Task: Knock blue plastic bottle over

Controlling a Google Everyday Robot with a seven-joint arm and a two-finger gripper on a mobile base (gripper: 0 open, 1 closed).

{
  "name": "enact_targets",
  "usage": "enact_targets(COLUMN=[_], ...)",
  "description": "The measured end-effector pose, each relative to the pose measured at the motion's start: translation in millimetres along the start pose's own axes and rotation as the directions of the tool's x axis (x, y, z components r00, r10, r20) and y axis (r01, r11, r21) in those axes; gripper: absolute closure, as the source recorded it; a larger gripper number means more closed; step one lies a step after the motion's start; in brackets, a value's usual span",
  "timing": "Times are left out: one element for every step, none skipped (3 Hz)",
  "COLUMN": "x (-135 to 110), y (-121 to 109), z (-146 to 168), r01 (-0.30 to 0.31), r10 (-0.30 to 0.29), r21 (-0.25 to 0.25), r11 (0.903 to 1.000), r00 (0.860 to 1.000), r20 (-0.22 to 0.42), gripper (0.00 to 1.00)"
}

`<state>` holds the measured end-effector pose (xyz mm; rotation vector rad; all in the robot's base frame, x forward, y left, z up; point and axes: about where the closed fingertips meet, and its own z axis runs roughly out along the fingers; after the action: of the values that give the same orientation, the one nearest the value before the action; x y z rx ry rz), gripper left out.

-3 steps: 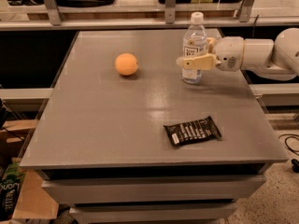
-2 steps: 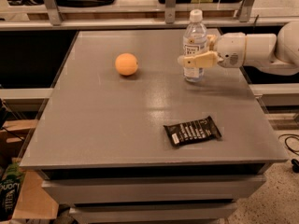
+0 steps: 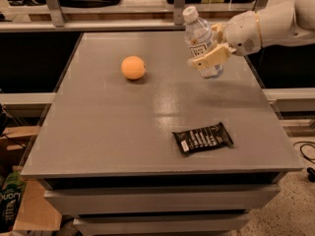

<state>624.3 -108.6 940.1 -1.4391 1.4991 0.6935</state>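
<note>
The knock-over itself is the step in hand. The gripper (image 3: 205, 58) reaches in from the tabletop's (image 3: 123, 132) far side-edge and sits against the lower half of the blue plastic bottle (image 3: 197, 33). One pale jaw crosses the front of the bottle just under its label. The jaws are clenched on the bottle, not only pressing on it.

The bottle is right at the jaws. It is tipped, not upright, and its white cap (image 3: 190, 14) leans away from the arm, towards the orange ball (image 3: 133, 67). Its base sits low behind the jaw, clear of the tabletop.

To my eye the job is half done: leaning, not yet lying flat. The next move calls for a let-go, so that it topples onto the bare surface on the ball's side of the jaws.

The bottle is slim, clear and faintly blue, so likely light and prone to roll. The ball lies well apart from the jaws. The dark snack packet (image 3: 203, 137) lies well clear, towards the front edge.
</note>
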Motion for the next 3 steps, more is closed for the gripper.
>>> enact_targets(x=[-5.8, -4.7, 2.2], y=[16.7, 33.8, 47.9], z=[10.4, 25.2, 39.4], r01=[0.123, 0.220, 0.281], r10=[-0.143, -0.300, -0.447], r21=[-0.108, -0.243, -0.375], r11=[0.9865, 0.9447, 0.8833], r00=[0.968, 0.878, 0.745], r20=[-0.204, -0.372, -0.495], gripper=[1.00, 1.00, 1.00])
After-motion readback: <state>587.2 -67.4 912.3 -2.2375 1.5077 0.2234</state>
